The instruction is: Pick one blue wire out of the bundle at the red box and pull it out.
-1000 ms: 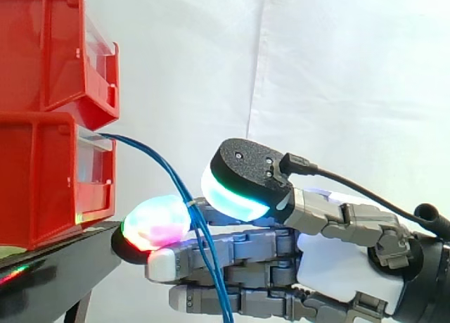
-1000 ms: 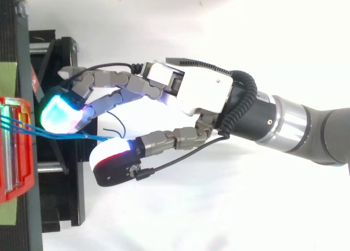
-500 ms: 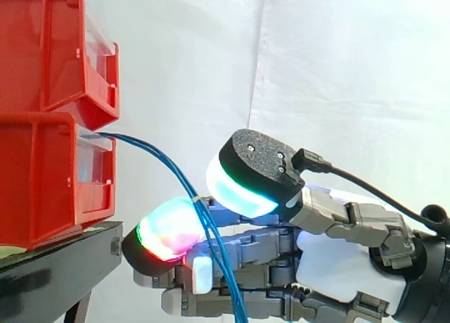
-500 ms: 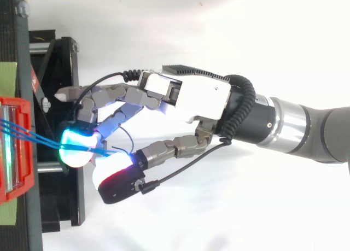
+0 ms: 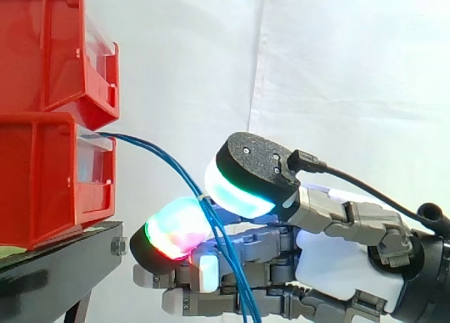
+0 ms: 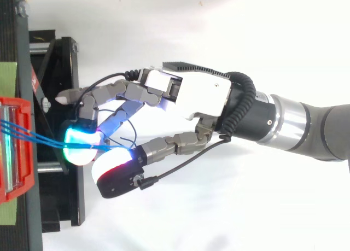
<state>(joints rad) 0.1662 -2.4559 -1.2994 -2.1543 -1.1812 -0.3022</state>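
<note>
Side view first: we see the blue wires (image 5: 158, 154) leave the front of the lower red box (image 5: 42, 175), over the top edge of its clear window, and arc downward and to the right, away from the bin. They run straight into the hand (image 5: 344, 267), which reaches in from the right with its palm low and its fingers pointing toward the bins. One finger pad (image 5: 172, 228), glowing green and red, sits just left of the wires. The thumb pad (image 5: 242, 189), glowing white and cyan under its black back, sits just right of them and a little higher. The strands pass through the narrow space between these two pads, then drop down across the grey fingers toward the bottom edge.

From the top view, we see three strands spread apart at the red box (image 6: 27, 174) and draw together as they reach the hand (image 6: 202, 95). They meet at the cyan-green finger pad (image 6: 79, 150), which presses against the white thumb pad (image 6: 112, 166), so we read the hand as pinching the blue wires (image 6: 49, 141). We cannot tell how many strands lie inside the pinch. The other fingers curl loosely above.

An upper red bin (image 5: 42, 48) is stacked on the lower one, both resting on the black stand (image 5: 56, 267), well clear of the pads. The arm (image 6: 306, 125) enters from the right.
</note>
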